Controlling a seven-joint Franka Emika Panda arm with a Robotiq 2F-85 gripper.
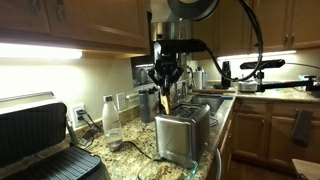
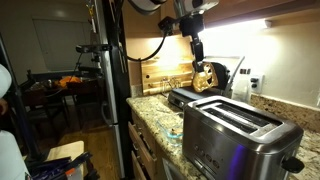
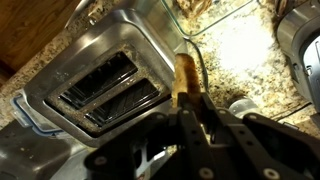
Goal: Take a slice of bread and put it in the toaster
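The shiny steel toaster (image 1: 182,133) stands on the granite counter; it also shows near the camera in an exterior view (image 2: 240,135) and in the wrist view (image 3: 105,85), with both top slots empty. My gripper (image 1: 165,88) hangs above the toaster, shut on the thin tan slice of bread (image 1: 166,101). In the wrist view the slice of bread (image 3: 185,75) sticks out from between the fingers (image 3: 190,112), beside the toaster's edge, not over a slot. In the exterior view from the toaster's end, the gripper (image 2: 203,72) is beyond the toaster.
A black-and-grey press grill (image 1: 40,140) (image 2: 190,97) stands open at one end of the counter and shows behind the toaster. A clear bottle (image 1: 112,122), a power cord (image 3: 200,65) and a sink area (image 1: 210,100) lie nearby. Cabinets hang overhead.
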